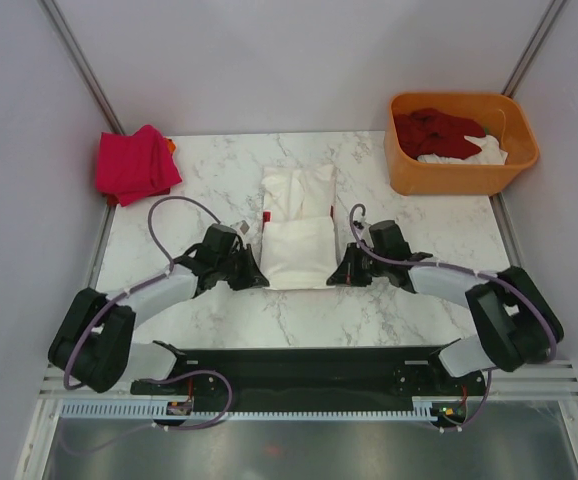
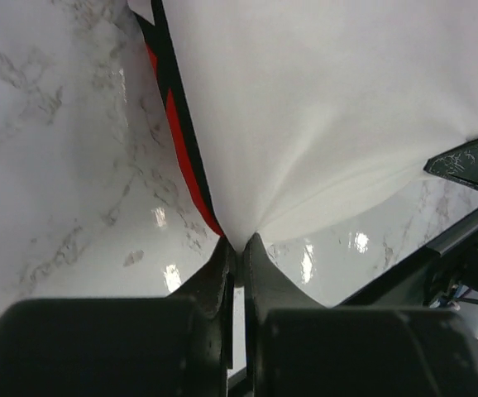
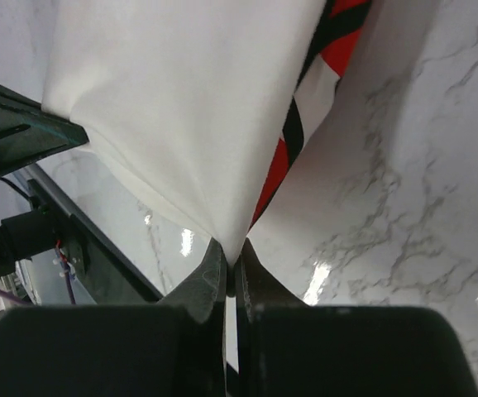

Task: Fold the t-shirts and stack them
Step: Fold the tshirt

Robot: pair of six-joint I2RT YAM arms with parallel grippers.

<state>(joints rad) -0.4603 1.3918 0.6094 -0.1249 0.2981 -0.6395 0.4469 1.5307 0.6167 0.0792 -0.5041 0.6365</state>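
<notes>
I have both claws pinched fully shut on the near edge of the large white cotton t-shirt with red and black printed marks (image 1: 299, 235). My left claw (image 2: 239, 244) nips its near-left corner and my right claw (image 3: 232, 252) its near-right corner, and the cloth fans out from each pinch in taut creases. The shirt lies as a narrow, already doubled panel in the middle of the white marbled tabletop (image 1: 209, 180), running away from me between my two arms. I judge it light, limp and easy to slip: it has no stiffness of its own, so it will sag and bunch wherever it is not held. The glossy surface will let it slide rather than stay put. The corners look like the right hold, with all layers caught together and both sides lifted evenly, or the fold will skew. I count four t-shirts. One is the white one I hold. One is a bright pink-red folded t-shirt (image 1: 134, 165) at the far-left corner, well apart from it. A crumpled dark red t-shirt (image 1: 439, 130) and a plain white t-shirt (image 1: 469, 155) lie in the single orange plastic tub (image 1: 409, 170) at far right.
</notes>
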